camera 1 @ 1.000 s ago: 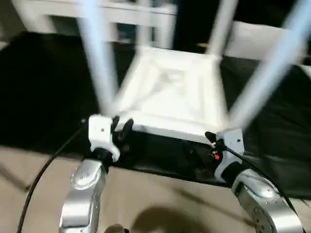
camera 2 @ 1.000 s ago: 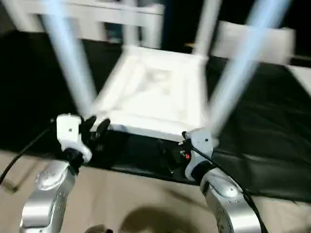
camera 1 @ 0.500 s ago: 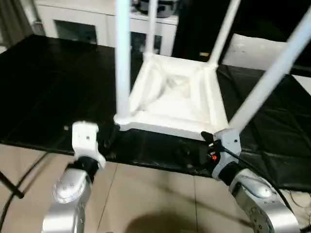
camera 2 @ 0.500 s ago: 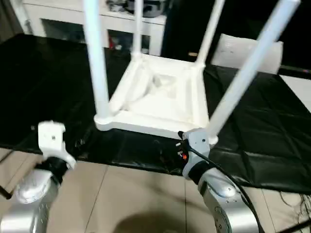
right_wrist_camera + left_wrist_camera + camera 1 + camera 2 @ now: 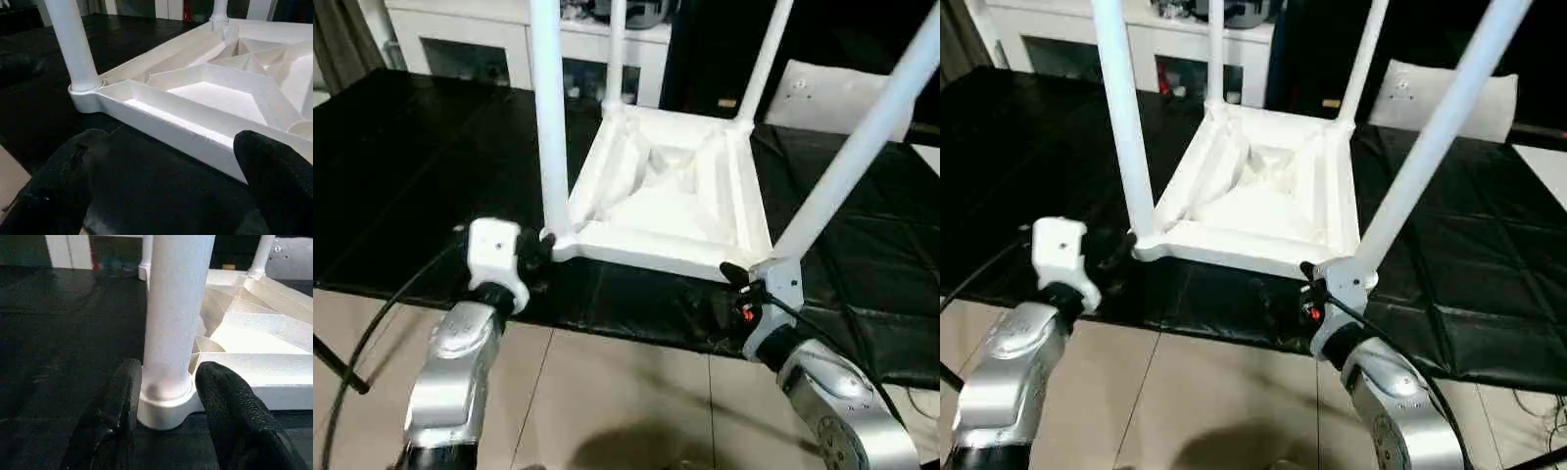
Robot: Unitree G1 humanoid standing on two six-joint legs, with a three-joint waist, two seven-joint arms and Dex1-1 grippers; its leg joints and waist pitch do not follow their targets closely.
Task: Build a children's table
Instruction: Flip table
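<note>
The white children's table (image 5: 666, 186) lies upside down on a black-covered bench, with its legs pointing up. The near-left leg (image 5: 548, 117) rises from a rounded corner socket (image 5: 164, 406). My left gripper (image 5: 166, 396) stands open at that socket, with one black finger close against each side of it. The near-right leg (image 5: 862, 147) slants up over my right gripper (image 5: 734, 284). That gripper stands open at the near-right corner. In the right wrist view its fingers (image 5: 63, 181) are spread wide, just short of the table's rim (image 5: 186, 129).
The black cover (image 5: 411, 147) ends at the bench's front edge, just in front of both grippers, with tiled floor (image 5: 607, 392) below. A white cabinet (image 5: 509, 39) stands behind and a white panel (image 5: 832, 93) lies at the back right. A black cable (image 5: 372, 323) hangs from my left arm.
My left gripper has moved right and forward, from beside the table's near-left corner to around its socket. The head camera has shifted. The right gripper stays at the near-right corner.
</note>
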